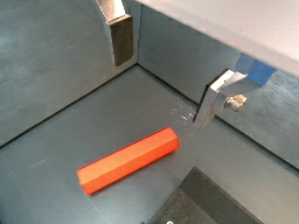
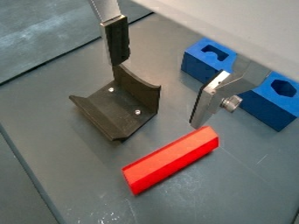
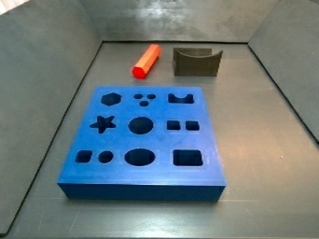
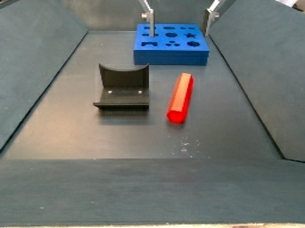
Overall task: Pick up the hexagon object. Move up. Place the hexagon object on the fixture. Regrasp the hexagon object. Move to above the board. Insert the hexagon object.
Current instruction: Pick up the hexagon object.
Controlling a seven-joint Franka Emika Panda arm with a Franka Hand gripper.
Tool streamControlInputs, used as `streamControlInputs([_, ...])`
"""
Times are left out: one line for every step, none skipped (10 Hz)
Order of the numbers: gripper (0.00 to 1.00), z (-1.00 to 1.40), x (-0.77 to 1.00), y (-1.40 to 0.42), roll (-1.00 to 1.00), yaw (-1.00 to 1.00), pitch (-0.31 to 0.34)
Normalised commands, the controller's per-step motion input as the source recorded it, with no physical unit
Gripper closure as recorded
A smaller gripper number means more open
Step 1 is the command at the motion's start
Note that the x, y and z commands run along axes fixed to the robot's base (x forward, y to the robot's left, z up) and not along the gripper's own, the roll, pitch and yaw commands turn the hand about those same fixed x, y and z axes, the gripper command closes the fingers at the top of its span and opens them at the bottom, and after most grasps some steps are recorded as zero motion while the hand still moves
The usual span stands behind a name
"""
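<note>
The hexagon object [image 1: 128, 160] [image 2: 173, 158] is a red-orange rod lying flat on the grey floor, seen in both side views [image 3: 147, 60] [image 4: 179, 96]. Next to it stands the fixture [image 2: 117, 109] [image 3: 197, 61] [image 4: 121, 89], a dark block with a curved notch, apart from the rod. The blue board [image 3: 144, 140] [image 4: 173, 43] [image 2: 239, 79] with shaped holes lies flat farther along the tray. My gripper [image 1: 162, 93] [image 2: 159, 94] [image 4: 180, 13] hangs open well above the floor, over the rod and fixture, with nothing between its fingers [image 2: 115, 44].
Sloping grey tray walls [image 3: 56, 103] [image 4: 256, 80] close in the floor on the sides. A wall corner [image 1: 136, 66] shows beyond the gripper in a wrist view.
</note>
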Motion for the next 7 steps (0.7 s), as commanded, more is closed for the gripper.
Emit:
streamControlInputs([0.00,-0.09,0.00,-0.07,0.00,0.00,-0.020])
streamControlInputs([0.00,-0.41,0.00,-0.29,0.00,-0.89,-0.061])
streamControlInputs([0.00,-0.45,0.00,-0.16,0.00,-0.94,-0.059])
streamControlInputs([0.00,0.00,0.07,0.00,0.00,-0.07,0.003])
streamControlInputs([0.00,-0.09,0.00,0.00,0.00,0.00,0.000])
streamControlInputs([0.00,-1.00,0.00,-0.11,0.06,-0.45,-0.029])
streamControlInputs([0.00,-0.98,-0.05,-0.03,0.00,-1.00,-0.104])
